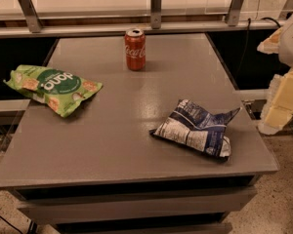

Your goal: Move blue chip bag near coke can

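The blue chip bag lies crumpled on the grey table, near its front right corner, white print panels facing up. The coke can stands upright at the far middle of the table, well apart from the bag. My gripper hangs at the right edge of the view, beyond the table's right side, with pale cream parts. It is to the right of the bag, touches nothing and holds nothing that I can see.
A larger green chip bag lies at the table's left edge, partly overhanging it. A rail with metal posts runs behind the table. Speckled floor shows at the front right.
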You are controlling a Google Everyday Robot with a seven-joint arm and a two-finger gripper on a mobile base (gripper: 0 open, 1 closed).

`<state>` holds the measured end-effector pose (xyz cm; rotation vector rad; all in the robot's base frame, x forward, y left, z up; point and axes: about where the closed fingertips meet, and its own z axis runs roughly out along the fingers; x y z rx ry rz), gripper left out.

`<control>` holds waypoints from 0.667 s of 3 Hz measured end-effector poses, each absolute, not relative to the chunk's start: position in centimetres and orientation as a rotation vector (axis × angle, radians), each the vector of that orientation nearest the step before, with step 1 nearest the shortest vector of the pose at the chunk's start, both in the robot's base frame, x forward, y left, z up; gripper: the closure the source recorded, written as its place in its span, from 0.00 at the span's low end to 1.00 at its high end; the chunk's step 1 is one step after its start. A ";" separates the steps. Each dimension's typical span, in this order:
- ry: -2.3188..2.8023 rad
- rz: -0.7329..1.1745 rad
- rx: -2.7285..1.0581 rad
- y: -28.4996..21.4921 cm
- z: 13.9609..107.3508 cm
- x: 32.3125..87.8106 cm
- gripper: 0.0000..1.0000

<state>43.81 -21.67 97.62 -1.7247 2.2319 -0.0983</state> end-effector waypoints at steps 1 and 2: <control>2.226 -0.099 -1.732 -21.5 97.5 43.8 0.00; 2.189 -0.087 -1.793 -20.6 95.8 44.1 0.00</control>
